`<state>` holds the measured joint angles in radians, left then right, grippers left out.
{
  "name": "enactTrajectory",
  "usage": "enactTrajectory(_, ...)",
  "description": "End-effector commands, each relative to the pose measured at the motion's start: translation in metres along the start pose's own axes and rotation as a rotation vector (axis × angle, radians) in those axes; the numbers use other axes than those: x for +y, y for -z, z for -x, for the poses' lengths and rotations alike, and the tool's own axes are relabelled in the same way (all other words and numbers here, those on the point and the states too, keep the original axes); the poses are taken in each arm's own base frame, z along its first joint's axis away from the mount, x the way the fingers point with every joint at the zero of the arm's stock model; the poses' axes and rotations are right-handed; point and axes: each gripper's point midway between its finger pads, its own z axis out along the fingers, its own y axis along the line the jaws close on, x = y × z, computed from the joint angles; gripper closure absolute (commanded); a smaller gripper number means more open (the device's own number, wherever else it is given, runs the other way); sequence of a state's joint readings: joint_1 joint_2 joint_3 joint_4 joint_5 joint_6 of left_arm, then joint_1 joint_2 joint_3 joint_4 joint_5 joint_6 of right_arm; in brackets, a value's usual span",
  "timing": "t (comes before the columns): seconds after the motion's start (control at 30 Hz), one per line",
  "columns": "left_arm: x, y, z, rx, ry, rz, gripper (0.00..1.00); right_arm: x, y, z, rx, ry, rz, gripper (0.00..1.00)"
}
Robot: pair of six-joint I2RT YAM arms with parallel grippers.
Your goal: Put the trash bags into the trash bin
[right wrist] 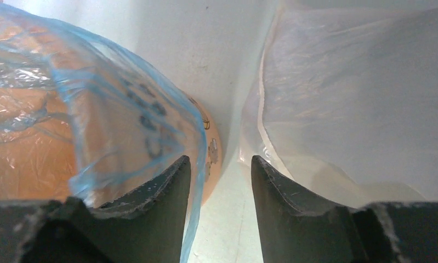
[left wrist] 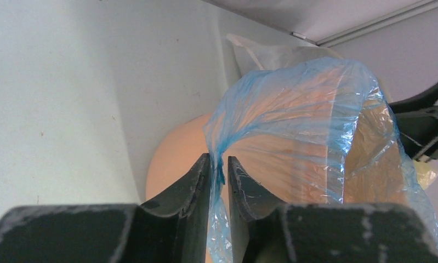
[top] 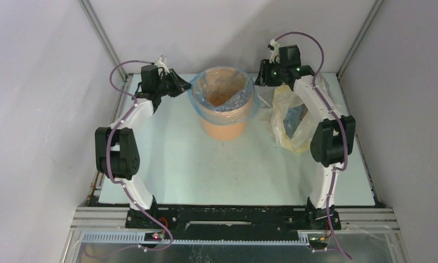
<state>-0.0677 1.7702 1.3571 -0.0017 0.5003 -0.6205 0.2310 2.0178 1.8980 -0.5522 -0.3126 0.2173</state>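
Observation:
The orange-tan trash bin [top: 224,123] stands at the back middle of the table. A light-blue trash bag [top: 225,100] lines it, its hem folded over the rim. My left gripper [top: 185,86] is at the bin's left rim, shut on the bag's hem [left wrist: 219,174], which is pinched between the fingers. The bin's wall shows behind it in the left wrist view [left wrist: 175,159]. My right gripper [top: 262,74] is open at the bin's right rim. In the right wrist view the bag's edge [right wrist: 197,186] hangs beside the left finger [right wrist: 167,192], with the bin [right wrist: 208,153] behind.
A larger yellowish-clear plastic bag [top: 290,118] lies right of the bin, under the right arm, and fills the right of the right wrist view [right wrist: 359,104]. Grey walls and frame posts close in the back and sides of the table [top: 205,170].

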Motion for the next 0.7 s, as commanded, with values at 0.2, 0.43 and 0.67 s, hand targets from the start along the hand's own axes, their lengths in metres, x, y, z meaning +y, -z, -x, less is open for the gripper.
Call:
enactTrajectory(0.2, -0.007, 0.006, 0.005, -0.014, -0.027, -0.021, 0.77, 0.092, 0.097, 0.074, -0.238, 0.339, 0.031, 0.91)
enactTrajectory(0.43, -0.01, 0.009, 0.001, -0.002, -0.024, -0.039, 0.85, 0.159, 0.067, 0.046, -0.091, 0.531, 0.195, 1.0)
enactTrajectory(0.67, -0.017, 0.001, -0.002, 0.025, -0.024, -0.096, 0.89, 0.176, 0.032, 0.015, 0.007, 0.577, 0.259, 1.0)
